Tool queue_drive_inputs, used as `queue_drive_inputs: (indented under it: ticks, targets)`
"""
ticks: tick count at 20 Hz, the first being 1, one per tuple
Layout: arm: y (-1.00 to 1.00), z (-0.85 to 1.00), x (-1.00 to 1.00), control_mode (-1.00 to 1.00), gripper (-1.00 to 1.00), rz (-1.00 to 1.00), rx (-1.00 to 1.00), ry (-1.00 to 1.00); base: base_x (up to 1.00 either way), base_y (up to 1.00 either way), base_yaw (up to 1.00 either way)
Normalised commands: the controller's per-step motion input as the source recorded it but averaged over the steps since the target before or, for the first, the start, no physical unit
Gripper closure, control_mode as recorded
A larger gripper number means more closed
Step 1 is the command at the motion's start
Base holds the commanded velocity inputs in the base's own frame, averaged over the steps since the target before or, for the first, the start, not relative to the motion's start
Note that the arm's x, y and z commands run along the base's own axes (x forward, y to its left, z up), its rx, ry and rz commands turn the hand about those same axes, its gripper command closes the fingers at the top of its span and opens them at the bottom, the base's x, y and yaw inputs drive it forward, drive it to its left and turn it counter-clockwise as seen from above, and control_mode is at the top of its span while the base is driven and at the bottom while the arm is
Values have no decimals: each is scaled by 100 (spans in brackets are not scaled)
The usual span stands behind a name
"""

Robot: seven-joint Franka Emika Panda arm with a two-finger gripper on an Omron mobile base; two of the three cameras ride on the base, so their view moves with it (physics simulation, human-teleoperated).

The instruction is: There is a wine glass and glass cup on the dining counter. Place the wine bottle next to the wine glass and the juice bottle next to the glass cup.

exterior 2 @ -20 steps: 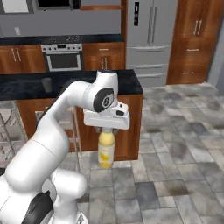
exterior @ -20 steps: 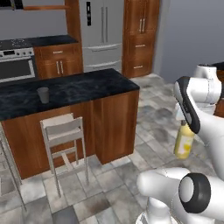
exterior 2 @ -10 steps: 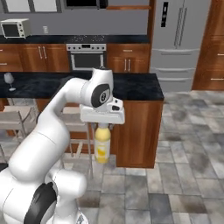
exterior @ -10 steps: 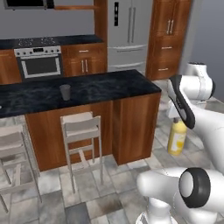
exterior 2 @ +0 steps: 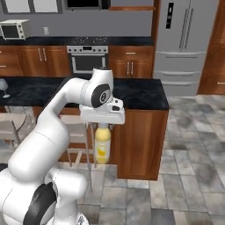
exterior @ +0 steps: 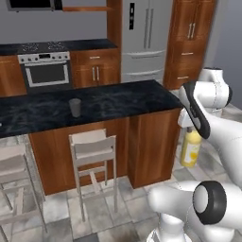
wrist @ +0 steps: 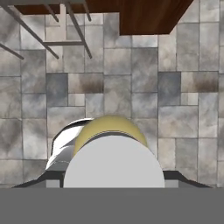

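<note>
- The dining counter [exterior: 108, 101] is the landmark here: a long black marble slab on a reddish wooden base, with a pale stool [exterior: 92, 151] in front of it
- The white arm [exterior 2: 57, 118] reaches out beside the right end of the dining counter and carries its load in the air, below the level of the slab and above the tiled floor [exterior 2: 189, 176]
- The juice bottle [exterior 2: 103, 144] hangs upright under the hand, just beside the wooden end panel of the dining counter; in the hand view its pale cap [wrist: 114, 162] and yellow shoulder are seen from above, with the floor far under them
- The gripper [exterior 2: 103, 125] is closed around the neck of the juice bottle, because the bottle hangs from it with nothing under it; the fingertips themselves are hidden by the cap
- The glass cup [exterior: 74, 107] stands on the dining counter, well to the left of the juice bottle
- The wine glass [exterior 2: 3, 87] stands near the far left end of the dining counter, well apart from the glass cup
- My judgement: the step in hand is carrying the juice bottle to the glass cup; the next move calls for lifting the bottle above the slab edge, then setting it down upright beside the cup without knocking it
- A darker patch is on the front of the juice bottle, but no writing or brand can be read anywhere
</note>
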Motion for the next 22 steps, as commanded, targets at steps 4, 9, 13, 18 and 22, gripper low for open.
queue_drive_inputs:
  ticks: [4,9,13,18,22]
  targets:
    - [0,0,0,100,100,0,0,0,72,0,0]
    - [0,0,0,100,100,0,0,0,66,3,0]
    - [0,0,0,100,100,0,0,0,64,22,0]
    - [0,0,0,100,100,0,0,0,61,31,1]
    - [0,0,0,100,100,0,0,0,47,33,4]
